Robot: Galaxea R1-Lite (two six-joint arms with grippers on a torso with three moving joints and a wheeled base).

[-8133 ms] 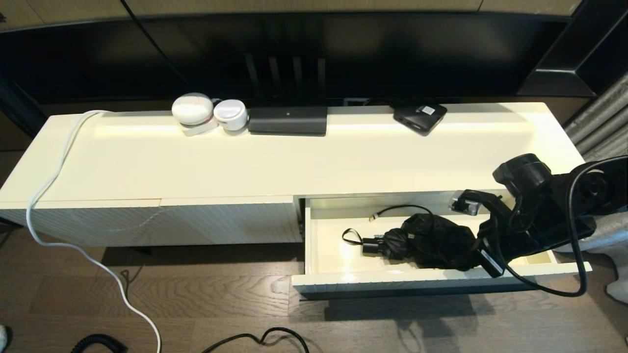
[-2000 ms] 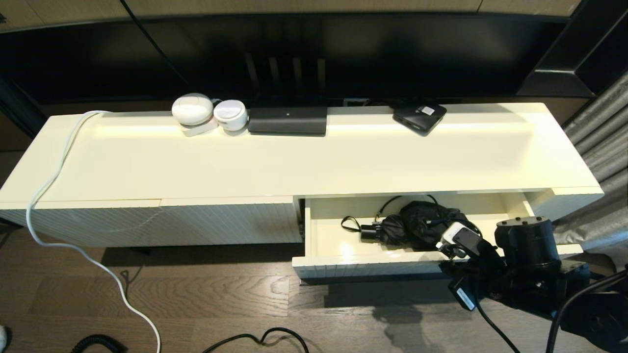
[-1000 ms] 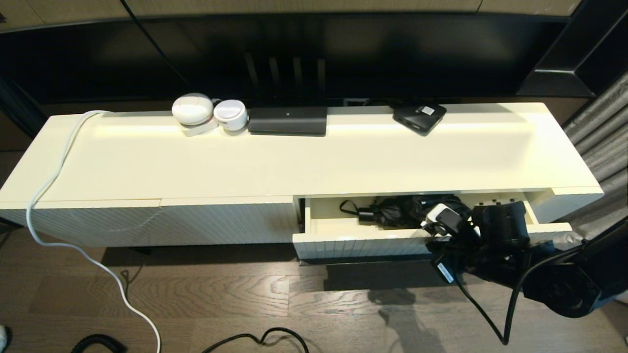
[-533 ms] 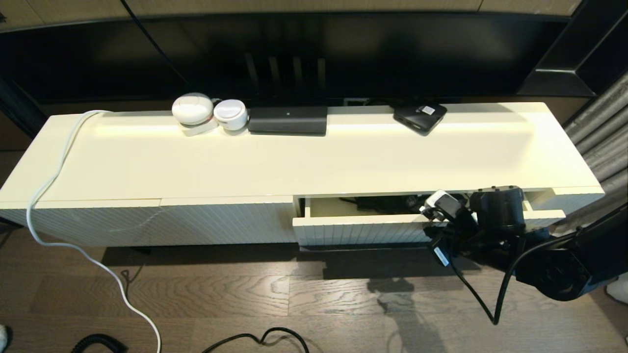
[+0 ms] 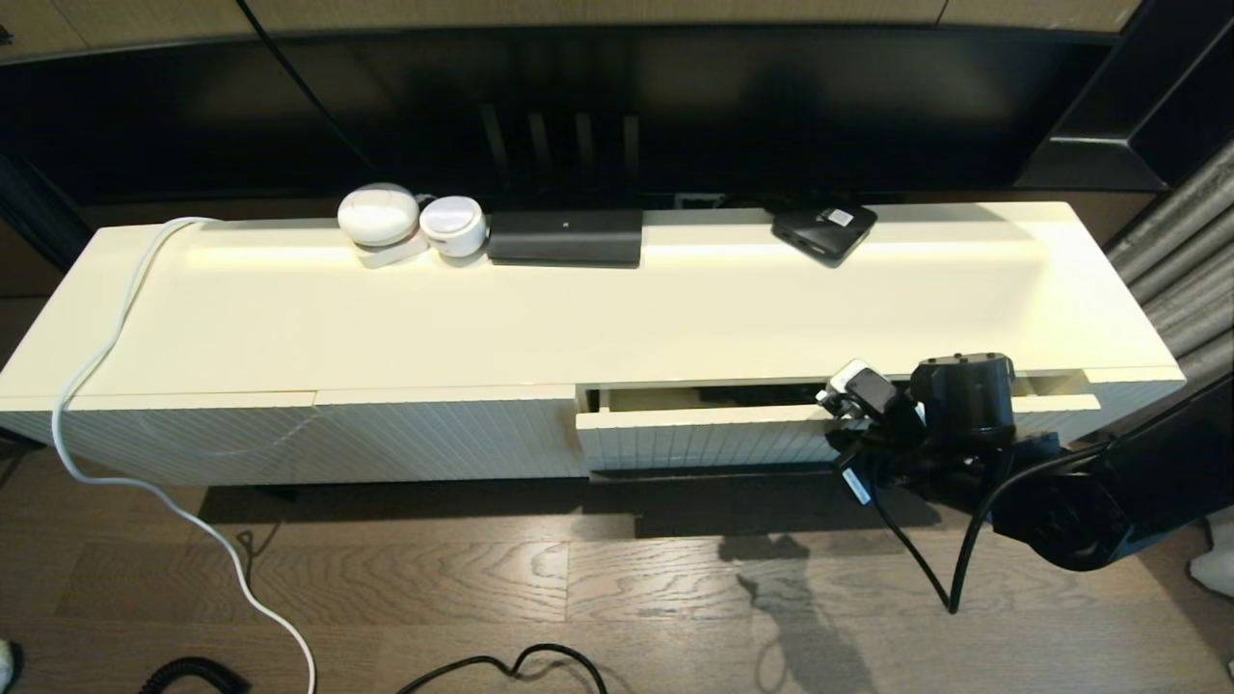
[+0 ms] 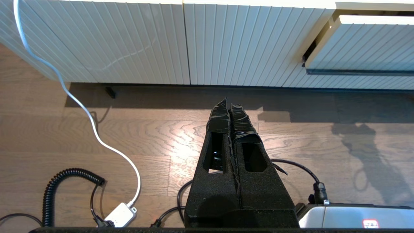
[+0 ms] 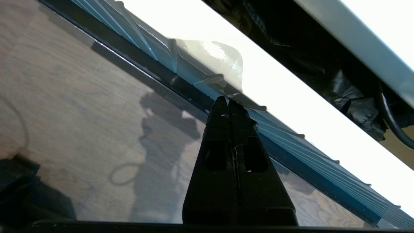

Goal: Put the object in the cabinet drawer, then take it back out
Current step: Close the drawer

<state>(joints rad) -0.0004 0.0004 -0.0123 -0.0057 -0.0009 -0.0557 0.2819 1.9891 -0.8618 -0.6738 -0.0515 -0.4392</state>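
Observation:
The cabinet drawer (image 5: 704,439) is almost shut, with only a narrow gap left along its top edge. Through that gap a black bundled object (image 5: 762,392) with a cord shows inside, also seen as the dark mass (image 7: 339,81) in the right wrist view. My right gripper (image 7: 225,102) is shut and empty, its tips against the drawer's ribbed front (image 7: 291,136) next to the black bar handle (image 7: 181,85). The right arm (image 5: 959,405) stands before the drawer's right part. My left gripper (image 6: 229,103) is shut, empty, parked low over the floor; the drawer (image 6: 365,42) lies off to its side.
On the cabinet top stand two white round devices (image 5: 405,222), a black box (image 5: 565,236) and a small black box (image 5: 824,229). A handle-less ribbed panel (image 5: 386,439) fills the cabinet's left. A white cable (image 5: 145,463) and black cables (image 5: 501,665) lie on the wood floor.
The drawer has slid from wide open to nearly shut, with my right gripper moving in against its front. The black object is now almost hidden inside.

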